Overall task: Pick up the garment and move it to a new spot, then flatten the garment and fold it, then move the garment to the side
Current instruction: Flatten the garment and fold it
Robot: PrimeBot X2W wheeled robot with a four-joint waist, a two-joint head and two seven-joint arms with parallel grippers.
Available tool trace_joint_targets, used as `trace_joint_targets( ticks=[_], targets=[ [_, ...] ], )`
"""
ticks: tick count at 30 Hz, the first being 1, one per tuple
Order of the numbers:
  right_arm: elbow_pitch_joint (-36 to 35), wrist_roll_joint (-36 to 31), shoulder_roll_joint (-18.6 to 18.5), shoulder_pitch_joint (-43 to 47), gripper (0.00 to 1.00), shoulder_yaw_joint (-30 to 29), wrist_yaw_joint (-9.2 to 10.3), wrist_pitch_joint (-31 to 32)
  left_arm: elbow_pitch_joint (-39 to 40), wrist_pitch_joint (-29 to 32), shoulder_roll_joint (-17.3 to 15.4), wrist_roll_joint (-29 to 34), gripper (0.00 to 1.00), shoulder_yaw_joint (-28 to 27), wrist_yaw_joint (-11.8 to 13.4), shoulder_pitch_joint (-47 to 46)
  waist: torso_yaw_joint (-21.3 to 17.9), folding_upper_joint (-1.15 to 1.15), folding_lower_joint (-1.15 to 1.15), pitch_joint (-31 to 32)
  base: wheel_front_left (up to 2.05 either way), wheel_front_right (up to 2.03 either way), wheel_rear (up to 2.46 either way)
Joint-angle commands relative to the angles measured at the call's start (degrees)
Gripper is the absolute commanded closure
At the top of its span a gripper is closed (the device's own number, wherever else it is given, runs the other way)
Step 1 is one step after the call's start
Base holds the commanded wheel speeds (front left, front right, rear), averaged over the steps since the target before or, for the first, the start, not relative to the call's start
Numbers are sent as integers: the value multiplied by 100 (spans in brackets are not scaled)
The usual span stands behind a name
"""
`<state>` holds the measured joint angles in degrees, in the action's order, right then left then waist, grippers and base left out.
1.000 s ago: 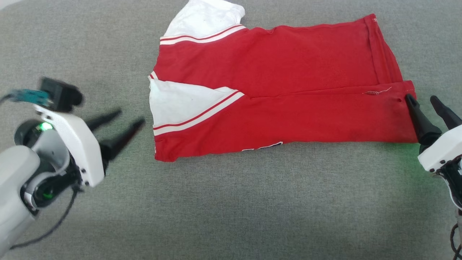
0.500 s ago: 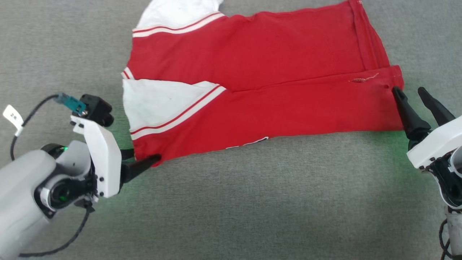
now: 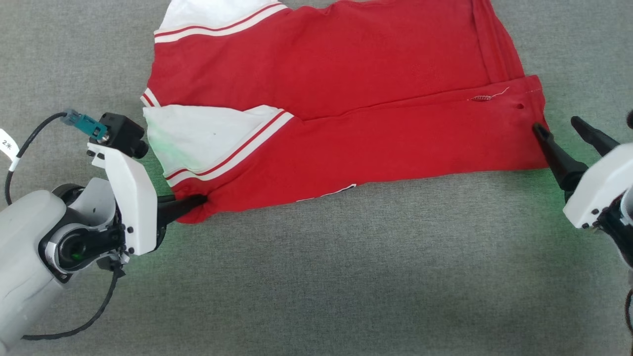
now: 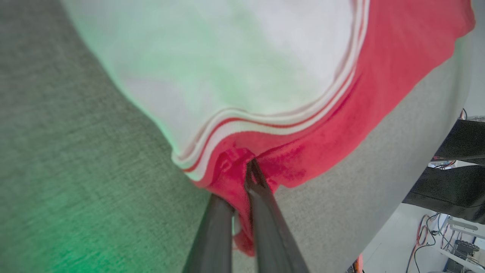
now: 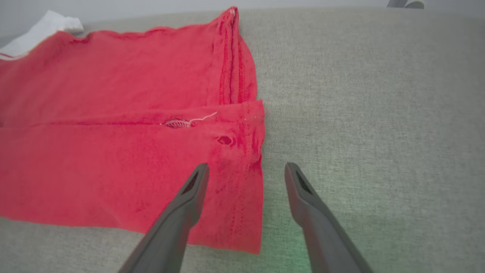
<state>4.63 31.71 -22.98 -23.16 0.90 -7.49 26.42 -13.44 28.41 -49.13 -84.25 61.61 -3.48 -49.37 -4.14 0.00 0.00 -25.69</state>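
Note:
The garment (image 3: 346,104), a red jersey with white sleeves, lies folded lengthwise on the grey surface, its sleeve end to the left and its hem to the right. A sliver of lettering peeks from under its near edge. My left gripper (image 3: 200,202) is shut on the garment's near left corner; the left wrist view shows the red cloth (image 4: 242,167) bunched between the fingers of that gripper (image 4: 248,170). My right gripper (image 3: 556,127) stands open at the hem's near right corner. In the right wrist view that gripper (image 5: 245,168) straddles the hem edge (image 5: 257,159), one finger over the cloth and one over bare surface.
The garment rests on a grey fabric-covered table (image 3: 321,277) with wide free room toward the near side. A black cable (image 3: 29,148) with a teal connector loops off my left wrist. Beyond the table's edge, the left wrist view shows dark equipment and wires (image 4: 454,189).
My left gripper moved in to the garment's near left corner and shut on it. The head camera shifted, so the whole scene slid left and up.

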Motion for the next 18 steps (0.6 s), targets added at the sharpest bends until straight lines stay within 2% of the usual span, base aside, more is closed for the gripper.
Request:
trace_joint_targets(
  ticks=[1,5,11,15,16,17,18],
  targets=[
    [13,16,-79,-106,0,86,0,172,-25,-3,217,89,100,155,39,94,12,0,0,-13,0,0,0],
    [70,-94,-555,-384,0,347,1,885,53,-47,311,172,100,166,-7,34,128,0,0,-66,0,0,0],
    [451,284,-776,-499,0,622,0,2205,41,-103,488,278,100,184,-53,-78,329,0,0,-127,0,0,0],
    [608,383,-779,-408,0,743,0,2607,-14,-161,603,317,100,164,-90,-147,418,0,0,-169,0,0,0],
    [636,407,-758,-398,3,769,0,2614,-27,-177,629,326,100,163,-99,-162,432,0,0,-176,0,0,0],
    [650,430,-748,-388,54,818,0,2626,-42,-199,655,334,100,157,-109,-169,446,0,0,-180,0,0,0],
    [663,441,-731,-372,100,858,-1,2622,-63,-226,669,343,100,152,-116,-171,454,0,0,-181,0,0,0]
  ],
)
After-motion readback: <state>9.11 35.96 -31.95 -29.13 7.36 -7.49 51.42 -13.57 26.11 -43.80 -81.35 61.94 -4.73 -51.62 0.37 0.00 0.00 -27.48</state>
